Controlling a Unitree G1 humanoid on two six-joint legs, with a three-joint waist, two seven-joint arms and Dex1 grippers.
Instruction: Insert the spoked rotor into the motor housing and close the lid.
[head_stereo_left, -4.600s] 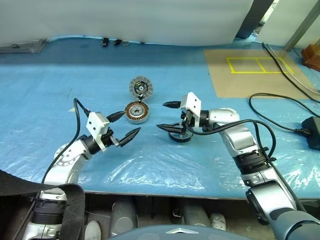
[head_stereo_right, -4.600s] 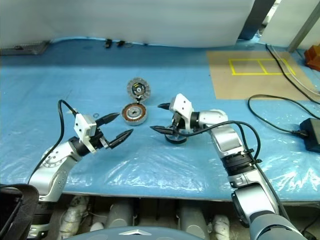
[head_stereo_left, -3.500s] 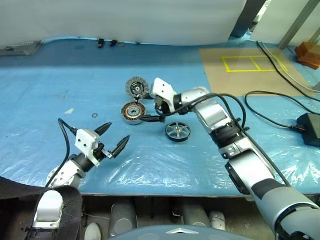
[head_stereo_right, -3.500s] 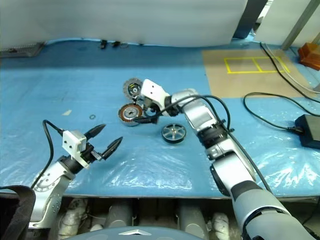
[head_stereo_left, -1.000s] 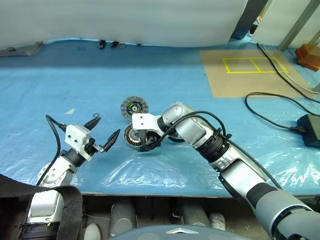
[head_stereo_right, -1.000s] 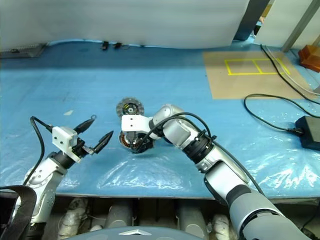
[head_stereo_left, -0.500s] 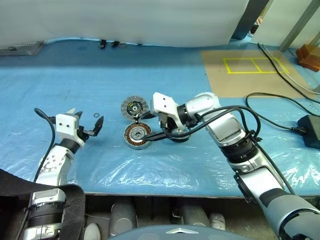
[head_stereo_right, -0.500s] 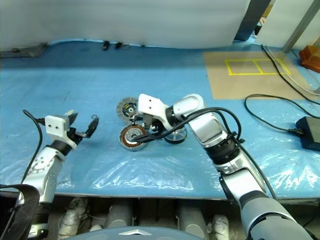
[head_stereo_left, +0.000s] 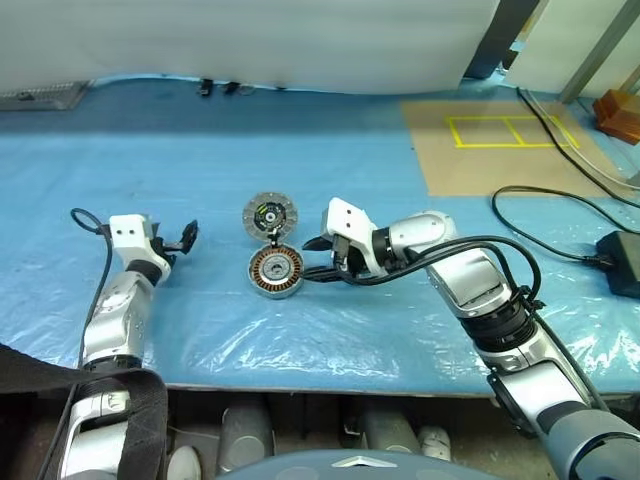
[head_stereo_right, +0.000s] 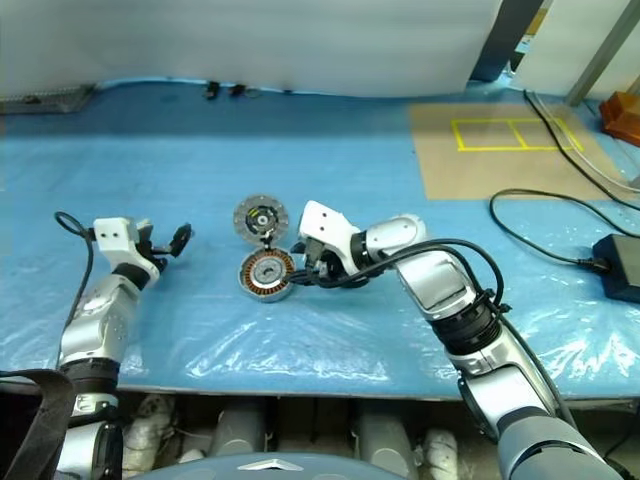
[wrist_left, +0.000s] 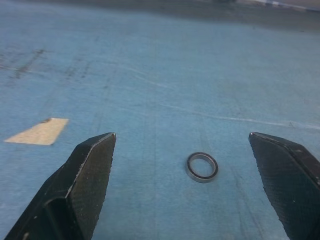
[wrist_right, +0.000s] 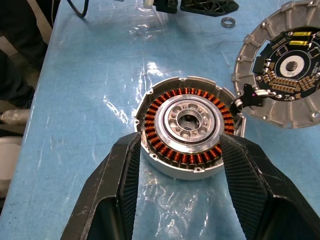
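Since a second ago I am seeing both arms shift: my right end effector (head_stereo_left: 318, 259) is sitting back to the right of the motor housing (head_stereo_left: 276, 271), and my left end effector (head_stereo_left: 178, 240) is reaching out well to the housing's left. From the head, the lid (head_stereo_left: 269, 214) is lying just behind the housing, with the spoked rotor hidden behind my right arm. Through the left wrist, the fingers are standing wide around a small ring (wrist_left: 202, 166). Through the right wrist, the half-open fingers (wrist_right: 120, 175) are flanking the housing's near side, not gripping. Blue plastic is covering the bench (head_stereo_left: 300, 330), with cables lying far to the housing's right.
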